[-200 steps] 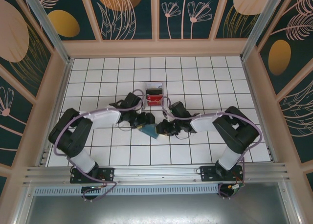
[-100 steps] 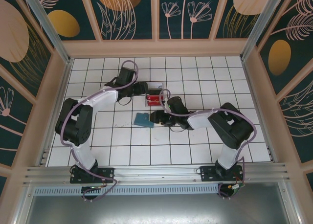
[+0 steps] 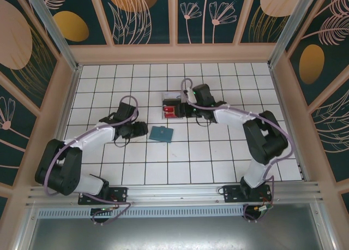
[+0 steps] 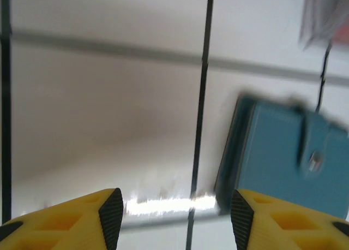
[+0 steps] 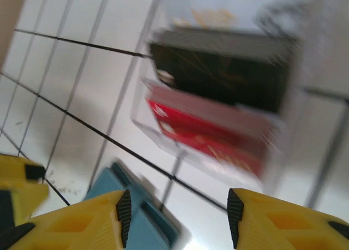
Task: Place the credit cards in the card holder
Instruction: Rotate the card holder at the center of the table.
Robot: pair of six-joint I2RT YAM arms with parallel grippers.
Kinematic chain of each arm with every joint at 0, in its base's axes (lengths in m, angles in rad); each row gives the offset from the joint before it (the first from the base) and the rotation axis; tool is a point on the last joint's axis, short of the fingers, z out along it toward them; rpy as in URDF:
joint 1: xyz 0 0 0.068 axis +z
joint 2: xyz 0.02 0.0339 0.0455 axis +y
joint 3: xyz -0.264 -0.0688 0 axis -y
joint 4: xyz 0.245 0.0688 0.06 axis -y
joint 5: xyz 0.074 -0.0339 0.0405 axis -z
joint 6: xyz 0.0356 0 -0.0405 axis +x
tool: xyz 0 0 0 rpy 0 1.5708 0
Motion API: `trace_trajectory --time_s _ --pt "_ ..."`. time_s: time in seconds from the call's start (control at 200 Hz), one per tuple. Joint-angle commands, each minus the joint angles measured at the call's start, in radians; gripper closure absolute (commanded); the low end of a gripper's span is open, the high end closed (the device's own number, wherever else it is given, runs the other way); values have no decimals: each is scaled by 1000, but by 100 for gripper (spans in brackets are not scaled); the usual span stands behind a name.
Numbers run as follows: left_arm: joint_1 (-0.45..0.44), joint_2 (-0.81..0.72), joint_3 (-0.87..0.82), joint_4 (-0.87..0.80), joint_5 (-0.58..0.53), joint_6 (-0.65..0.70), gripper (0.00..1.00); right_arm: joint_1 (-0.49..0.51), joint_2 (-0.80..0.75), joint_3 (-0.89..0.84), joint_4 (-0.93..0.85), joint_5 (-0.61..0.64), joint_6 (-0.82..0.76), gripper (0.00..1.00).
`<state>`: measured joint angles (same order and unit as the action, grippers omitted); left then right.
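The teal card holder [image 3: 161, 133] lies shut and flat on the white tiles; the left wrist view shows it [image 4: 283, 157] with a snap strap. My left gripper [image 3: 145, 130] sits low just left of it, open and holding nothing [image 4: 177, 212]. The credit cards [image 3: 172, 109] stand in a small clear tray [image 3: 172, 95]. My right gripper [image 3: 184, 109] hovers at the tray's right side, open and holding nothing [image 5: 177, 217]. The right wrist view shows a red card [image 5: 212, 135], a dark card [image 5: 223, 81] behind it, and the card holder [image 5: 150, 222] nearer.
Wooden walls with dark floral panels enclose the tiled floor. The clear tray wall [image 5: 186, 152] stands between my right fingers and the cards. Open tiles stretch to the left, right and back.
A second ago both grippers were at the card holder. The left arm has since swung to the tray and back beside the holder. The right arm has moved up to the tray.
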<state>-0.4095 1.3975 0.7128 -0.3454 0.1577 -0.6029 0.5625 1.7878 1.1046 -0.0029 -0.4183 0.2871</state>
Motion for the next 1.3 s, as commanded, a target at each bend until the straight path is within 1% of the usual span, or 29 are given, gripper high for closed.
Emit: trace_trajectory --time_s 0.0,0.03,0.09,0.145,0.22,0.31,0.435,0.51,0.596,0.686,0.736,0.836,0.971,1.156,1.296 --pt "-37 -90 -23 -82 138 16 43 25 105 114 -97 -191 -187 54" --pt "-43 -103 -31 -75 194 4 44 29 134 144 -112 -225 -201 58" --pt "-67 -118 -45 -41 269 -43 47 50 177 179 -132 -268 -228 58" --pt "-97 -135 -62 24 293 -97 49 74 201 185 -135 -274 -236 58" --pt "-114 -135 -105 128 303 -171 50 96 217 164 -117 -244 -223 57" --pt "-114 -83 -148 207 250 -230 49 99 216 102 -63 -211 -186 56" --pt "-113 42 -111 209 184 -218 49 99 193 17 -16 -134 -150 56" --pt "-111 109 -77 241 162 -208 49 102 175 -30 7 -132 -118 56" --pt "-100 191 -8 255 143 -172 48 128 149 -81 39 -118 -74 56" --pt "-53 278 93 237 127 -107 48 169 133 -101 48 -124 -37 56" --pt "-24 308 143 216 96 -72 49 190 120 -102 42 -125 -22 56" --pt "13 310 208 183 7 -17 53 209 79 -105 38 -114 5 56" --pt "25 272 200 187 -102 9 54 206 50 -54 -44 -77 -31 54" --pt "32 222 159 232 -92 -3 52 176 87 94 -158 28 -141 53" --pt "50 200 151 203 -144 12 52 185 159 229 -244 105 -245 53"
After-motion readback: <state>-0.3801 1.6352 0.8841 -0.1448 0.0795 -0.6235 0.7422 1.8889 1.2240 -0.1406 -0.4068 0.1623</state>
